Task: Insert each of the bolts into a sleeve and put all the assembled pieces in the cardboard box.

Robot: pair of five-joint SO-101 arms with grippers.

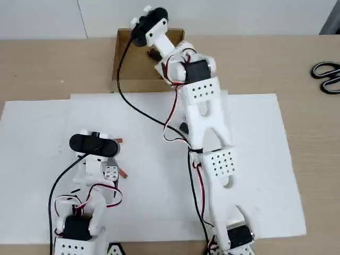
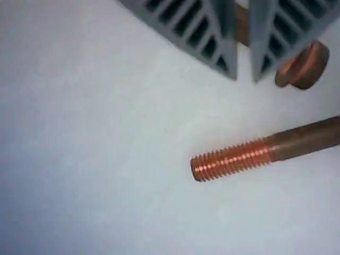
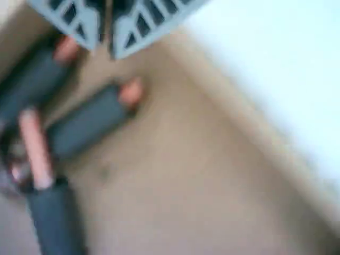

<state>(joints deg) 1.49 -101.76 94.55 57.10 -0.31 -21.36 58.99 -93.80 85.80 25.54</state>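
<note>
The left end effector (image 2: pixel 244 75) is nearly closed, it seems, above a bolt (image 2: pixel 304 65) left of the worktop's middle; a second bolt (image 2: pixel 265 151) lies just beside. If gripped near the head, it may tilt and slip, or knock the neighbour away.

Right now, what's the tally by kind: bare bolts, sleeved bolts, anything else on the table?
Bare bolts: 2
Sleeved bolts, in the box, blurred: 3
Cardboard box: 1
Scissors: 1
Paper sheet: 1
Loose sleeves, on the paper: at least 1
Total: at least 9
</note>
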